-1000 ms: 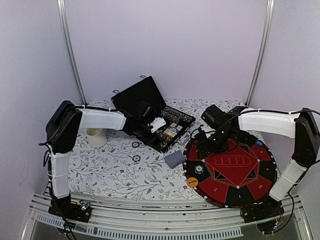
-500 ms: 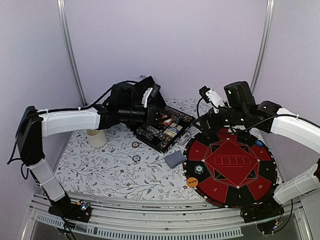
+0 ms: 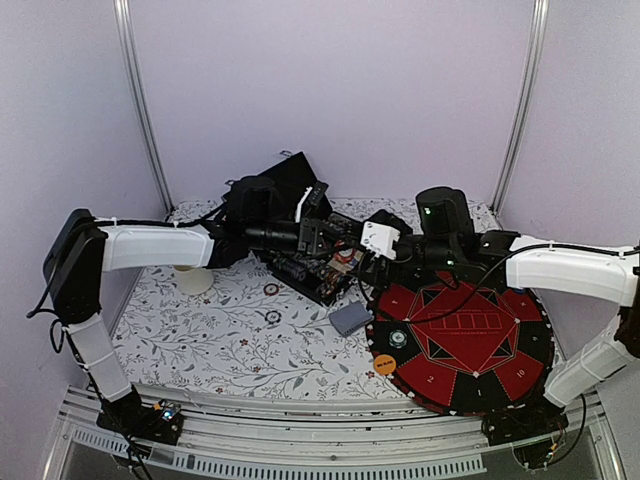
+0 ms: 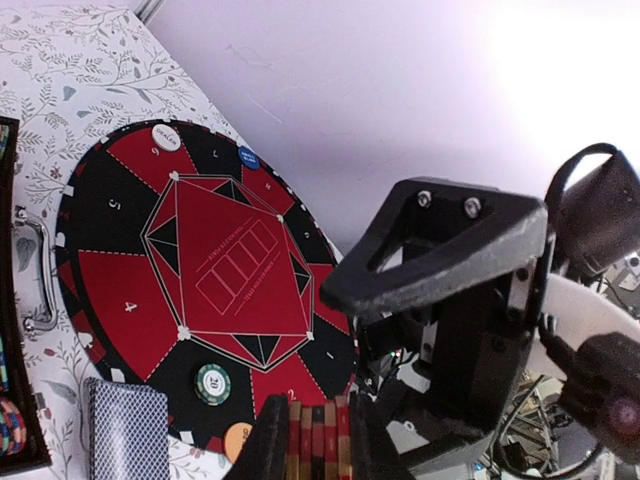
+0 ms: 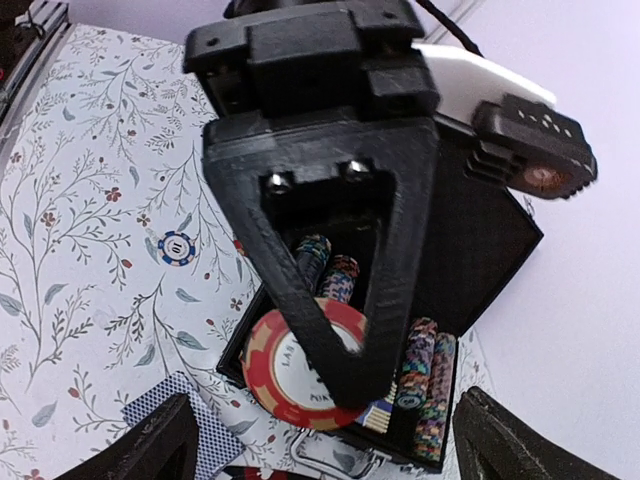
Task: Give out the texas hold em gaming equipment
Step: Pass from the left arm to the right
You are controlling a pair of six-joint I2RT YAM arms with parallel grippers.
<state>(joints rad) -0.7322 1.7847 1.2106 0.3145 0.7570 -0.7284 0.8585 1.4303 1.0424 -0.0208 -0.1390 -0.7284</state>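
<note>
**Desk:** Above the open black chip case (image 5: pixel 500 255), at 12 o'clock on the floral-clothed table (image 5: pixel 80 200), the left hand (image 4: pixel 315 460) is clamped on a short stack of red-edged round poker chips (image 5: pixel 280 375). The right hand (image 5: pixel 340 445) faces it, fingers spread wide and holding nothing. What could spoil this?

**Photographer:** Timing, most likely. If the left pinch eases before the right fingers have closed on the stack, the chips would probably scatter into the case or across the cloth.

**Desk:** And the hands themselves?

**Photographer:** They are very near each other. A slightly crooked approach could knock finger against finger and jar the stack loose.

**Desk:** Anything below at risk?

**Photographer:** Falling chips could roll onto the round red-and-black felt mat (image 4: pixel 110 290) at 4 o'clock, or hit the grey-blue-backed deck of cards (image 4: pixel 125 435) beside it.
</note>
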